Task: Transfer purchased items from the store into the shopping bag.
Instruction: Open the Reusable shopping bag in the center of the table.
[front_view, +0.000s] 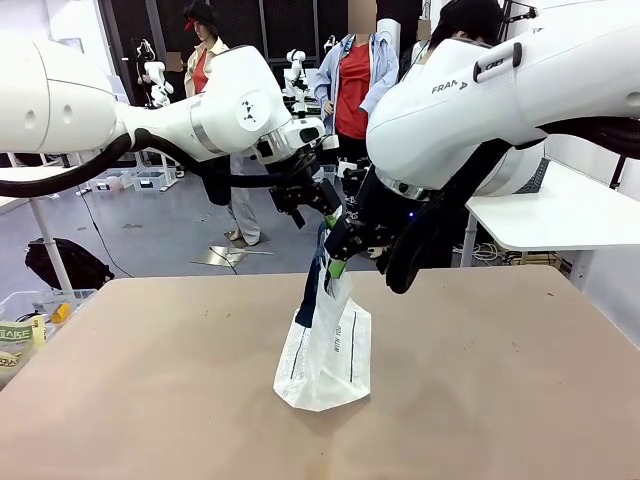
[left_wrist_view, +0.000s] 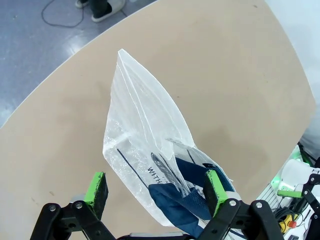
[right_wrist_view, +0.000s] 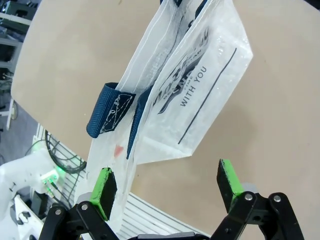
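1. Right up front, bare brown tabletop (front_view: 150, 420). Off its edge at 9 o'clock a clear tub (front_view: 25, 320) sat lower down, with packets inside, one of them yellow.
2. Centre stage, the shopping bag (front_view: 325, 360) stood on its base on the tabletop. It was translucent white and crinkled, with its top drawn up narrow and dark lettering (front_view: 337, 345) running up its side.
3. At the bag's 12 o'clock the two arms met over its mouth. The left arm came in from 9 o'clock and the right from 3 o'clock.
4. The left end effector (left_wrist_view: 156, 189) was spread wide, with green pads (left_wrist_view: 98, 187) at 7 and 5 o'clock in its wrist view. The bag's top end lay between them and nothing was pinched. A navy strap (left_wrist_view: 182, 200) sat right by the 5 o'clock pad, and whether it touched I couldn't tell.
5. The right end effector (right_wrist_view: 166, 182) was spread wide too, and it gripped nothing. In its wrist view the bag ran down from 12 o'clock, and its thin film trailed past the 7 o'clock pad. A looped navy strap lay at 9 o'clock, with a small red tag (right_wrist_view: 118, 150) just below it.
6. Far side, 12 o'clock: a person (front_view: 352, 85) in a red top and pale blue shirt stood beyond the tabletop.
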